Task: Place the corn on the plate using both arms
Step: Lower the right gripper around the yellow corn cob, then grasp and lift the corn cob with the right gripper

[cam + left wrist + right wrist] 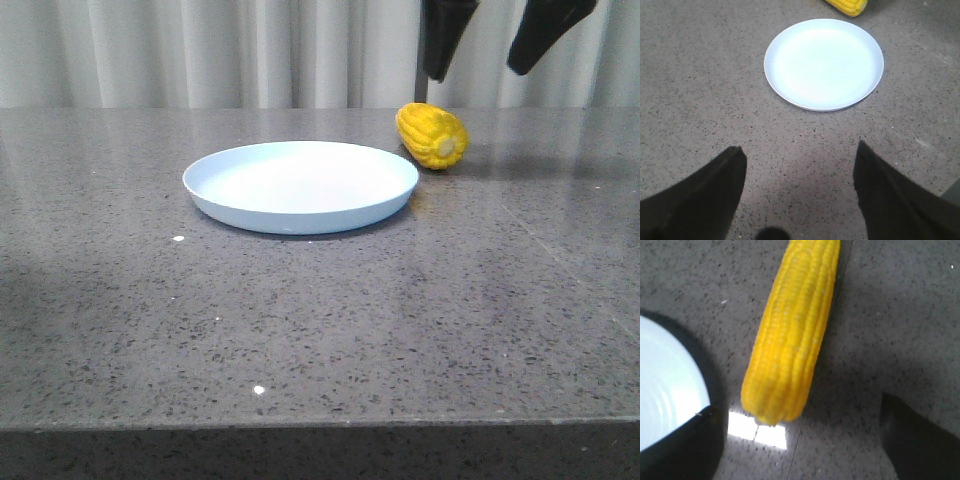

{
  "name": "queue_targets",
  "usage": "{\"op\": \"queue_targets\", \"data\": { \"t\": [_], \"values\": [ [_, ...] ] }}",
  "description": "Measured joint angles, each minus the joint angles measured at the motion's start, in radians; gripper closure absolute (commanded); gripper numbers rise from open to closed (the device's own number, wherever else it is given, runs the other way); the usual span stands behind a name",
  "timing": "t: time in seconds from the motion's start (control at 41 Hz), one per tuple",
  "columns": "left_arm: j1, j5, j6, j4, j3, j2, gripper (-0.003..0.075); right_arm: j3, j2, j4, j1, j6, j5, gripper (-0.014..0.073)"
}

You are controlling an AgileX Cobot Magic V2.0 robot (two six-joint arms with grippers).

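Note:
The corn (pixel 432 135) lies on the table just right of and behind the plate (pixel 300 182), cut end toward the front, not touching the plate. My right gripper (pixel 478 72) hangs open above the corn, its two dark fingers spread wide. In the right wrist view the corn (pixel 795 335) lies below and between the open fingers of the gripper (pixel 795 405), with the plate's rim (pixel 665 385) beside it. My left gripper (pixel 799 146) is open and empty over bare table, short of the plate (pixel 824 62); the corn's end (pixel 847 5) shows beyond it. The left gripper is out of the front view.
A grey speckled stone table (pixel 320 330) with its front edge low in the front view. A pale curtain (pixel 200 50) hangs behind the table. A thin seam (pixel 842 270) runs through the tabletop beside the corn.

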Motion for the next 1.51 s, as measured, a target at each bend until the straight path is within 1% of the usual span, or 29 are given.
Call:
{"op": "queue_targets", "data": {
  "t": [0.146,0.293,0.366,0.439,0.585,0.659,0.707,0.951,1.122,1.317,1.512],
  "values": [
    [0.000,0.000,0.000,0.000,0.000,0.000,0.0260,-0.150,0.135,-0.011,0.000,0.037,0.035,-0.0059],
    [0.000,0.000,0.000,0.000,0.000,0.000,0.0260,-0.231,0.220,-0.012,0.000,0.056,0.041,-0.0059],
    [0.000,0.000,-0.002,0.000,0.000,0.000,0.0260,-0.250,0.247,-0.012,0.000,0.063,0.041,-0.0032],
    [0.000,0.000,-0.002,0.000,0.000,0.000,0.0260,-0.254,0.264,-0.014,0.000,0.063,0.041,0.0047],
    [0.000,0.000,-0.002,0.000,0.000,0.000,0.0260,-0.258,0.279,0.000,0.000,0.065,0.041,0.0306],
    [0.000,0.000,-0.002,0.000,0.000,0.000,0.0260,-0.258,0.279,0.006,0.000,0.065,0.041,0.0392],
    [0.000,0.000,-0.002,0.000,0.000,0.000,0.0260,-0.260,0.279,0.012,0.000,0.065,0.041,0.0415],
    [0.000,0.000,-0.002,0.000,0.000,0.000,0.0260,-0.299,0.277,0.019,0.000,0.067,0.064,0.0420],
    [0.000,0.000,-0.002,0.000,0.000,0.000,0.0260,-0.319,0.202,0.019,0.024,0.067,0.104,0.0419],
    [0.000,0.000,-0.002,0.000,0.000,0.000,0.0260,-0.330,0.082,0.019,0.112,0.067,0.135,0.0419],
    [0.000,0.000,-0.002,0.000,0.000,0.000,0.0260,-0.329,0.047,0.019,0.236,0.101,0.141,0.0419]
  ]
}}
